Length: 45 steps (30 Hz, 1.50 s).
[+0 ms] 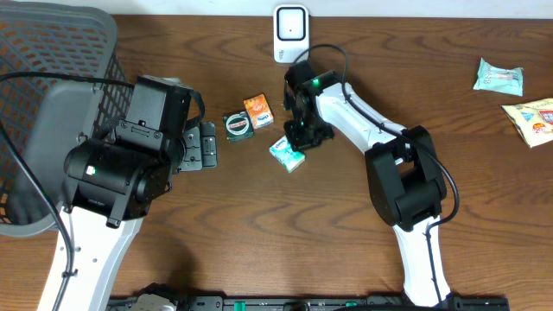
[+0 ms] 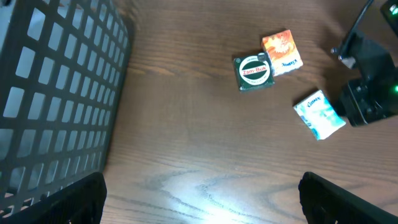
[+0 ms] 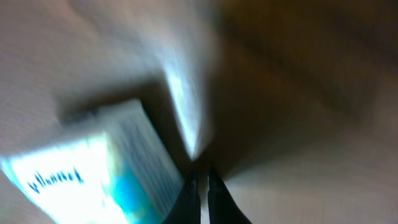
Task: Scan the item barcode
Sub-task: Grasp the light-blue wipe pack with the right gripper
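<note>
Packet (image 1: 286, 155) lies on the counter (image 1: 346, 233), just down-left of your right fingers (image 1: 304, 131) from overhead, its long axis slanting. Left wrist view: your left fingers (image 2: 68, 202) gape empty, with the packet well off to the upper right. Right wrist view: tips pressed together on nothing, packet to their left.

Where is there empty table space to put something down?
Bare wood lies between the white right arm and the pale green snack packet, also nearside of the teal-white packet. Crowded: around the round green tin and small orange box.
</note>
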Motion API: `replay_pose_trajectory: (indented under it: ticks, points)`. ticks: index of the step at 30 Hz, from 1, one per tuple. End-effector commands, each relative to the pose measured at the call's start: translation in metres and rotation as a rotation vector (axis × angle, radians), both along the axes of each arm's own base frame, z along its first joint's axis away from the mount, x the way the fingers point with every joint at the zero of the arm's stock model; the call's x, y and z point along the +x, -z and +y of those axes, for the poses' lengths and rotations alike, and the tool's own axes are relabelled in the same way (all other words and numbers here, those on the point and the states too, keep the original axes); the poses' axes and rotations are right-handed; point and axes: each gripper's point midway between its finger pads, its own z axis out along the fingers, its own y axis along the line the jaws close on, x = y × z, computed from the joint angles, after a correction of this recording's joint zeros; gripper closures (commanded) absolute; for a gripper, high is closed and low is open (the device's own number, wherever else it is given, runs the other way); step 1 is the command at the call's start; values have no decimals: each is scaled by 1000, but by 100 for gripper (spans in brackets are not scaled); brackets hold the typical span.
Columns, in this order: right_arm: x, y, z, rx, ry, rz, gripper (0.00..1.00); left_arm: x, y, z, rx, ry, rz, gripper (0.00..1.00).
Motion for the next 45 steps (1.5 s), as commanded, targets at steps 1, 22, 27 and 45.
replay_pose_trajectory:
  ticks: [1, 22, 27, 45]
  points:
    - [1, -22, -1, 7, 1, 1, 98, 2, -2, 4, 19, -6, -4, 2]
    - [12, -40, 10, 70, -83, -63, 32, 2, -2, 4, 19, -6, -4, 2]
    - [19, -50, -2, 72, -46, -70, 44, 2, -2, 4, 19, -6, -5, 2]
    - [8, -62, 23, 164, -106, -70, 19, 2, -2, 4, 18, -6, -5, 2]
